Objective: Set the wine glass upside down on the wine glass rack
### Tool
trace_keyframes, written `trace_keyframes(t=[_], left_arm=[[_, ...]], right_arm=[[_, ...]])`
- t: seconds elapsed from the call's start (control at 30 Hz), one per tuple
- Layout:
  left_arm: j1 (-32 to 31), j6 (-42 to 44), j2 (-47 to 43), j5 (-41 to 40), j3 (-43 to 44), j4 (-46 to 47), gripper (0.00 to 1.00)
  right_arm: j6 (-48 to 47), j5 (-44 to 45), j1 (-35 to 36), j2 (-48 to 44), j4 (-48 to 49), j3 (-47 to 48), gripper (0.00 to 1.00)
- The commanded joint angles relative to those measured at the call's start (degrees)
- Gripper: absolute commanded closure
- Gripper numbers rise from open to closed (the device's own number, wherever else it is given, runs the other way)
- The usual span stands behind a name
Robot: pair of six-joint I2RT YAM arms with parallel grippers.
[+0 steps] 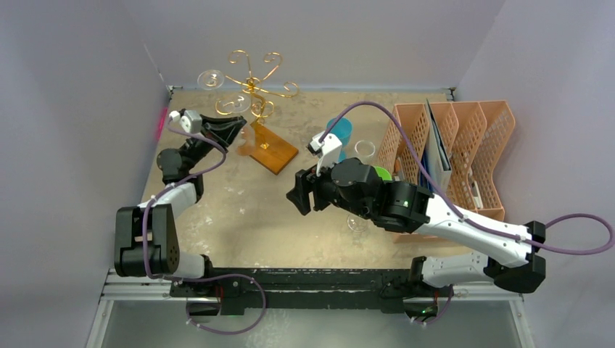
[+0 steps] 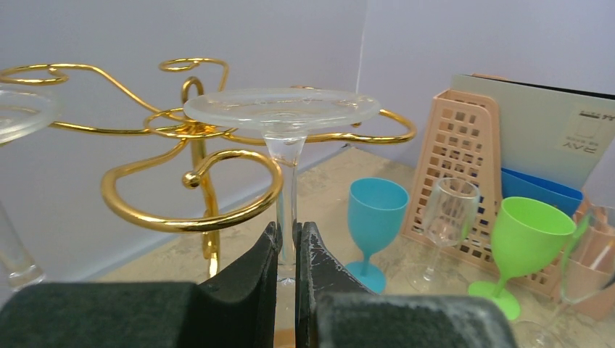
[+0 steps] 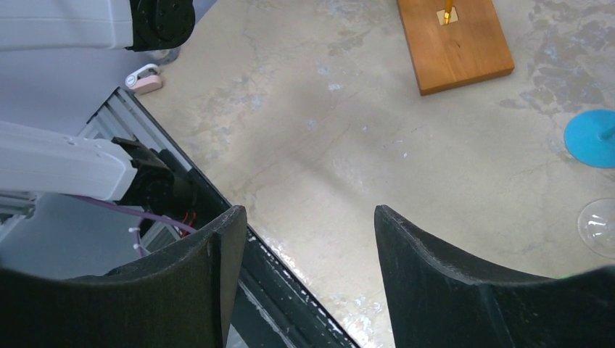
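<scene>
well along, but not finished. gripped the wine glass [image 2: 287, 170] by its thin stem in the left end effector [image 2: 288, 243], with both dark pads [image 2: 254, 279] pressed shut on the stem from either side. held it upside down already, so that part of the job was done: round flat foot on top, bowl down below, hidden under the pads in the left wrist view. pointed the foot at the ceiling and the open mouth at the worktop [image 3: 341, 123]. stood the long axis, the line from foot to bowl along the stem, straight up and down, with no lean to speak of.

found it at the back left of the worktop, right at the wine glass rack [image 2: 156, 217], up over the rack's wooden base [image 3: 453, 47]. had the foot level with the gold wire arms and the stem just beside the closed bend of the near curl. looked as if the foot was touching a far wire arm, but could not be sure from this low view, so could not call the glass hung.

left to do, as a guess: slip the stem all the way into a curl, rest the foot on the wire, let go, and back away.

saw another clear glass [image 2: 18, 109] hanging on a different arm, to the left.

held nothing in the right end effector [image 3: 308, 217]: spread wide open above bare worktop, well apart from the rack. saw a blue cup [image 2: 375, 210] and a green cup [image 2: 526, 232] off to the side, not part of this job.
</scene>
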Motion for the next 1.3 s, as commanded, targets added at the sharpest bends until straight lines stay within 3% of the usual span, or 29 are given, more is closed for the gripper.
trace_keyframes(t=[0.0, 0.37, 0.77, 1.27], left_arm=[[-0.16, 3.59, 1.36, -5.09, 2.56, 6.58, 1.0], [-0.25, 6.43, 2.32, -14.42, 3.57, 6.18, 1.0], [-0.23, 11.5, -2.7, -22.44, -3.41, 5.44, 1.0], [-0.25, 11.51, -6.95, -13.56, -6.83, 5.74, 1.0]], right_arm=[[-1.6, 1.36, -0.44, 1.82, 1.85, 2.99, 0.32], [0.48, 0.27, -0.57, 4.57, 2.29, 3.39, 0.33], [1.71, -0.34, -0.51, 5.28, 2.57, 3.59, 0.33], [2.04, -0.52, -0.56, 4.74, 2.07, 2.74, 0.33]])
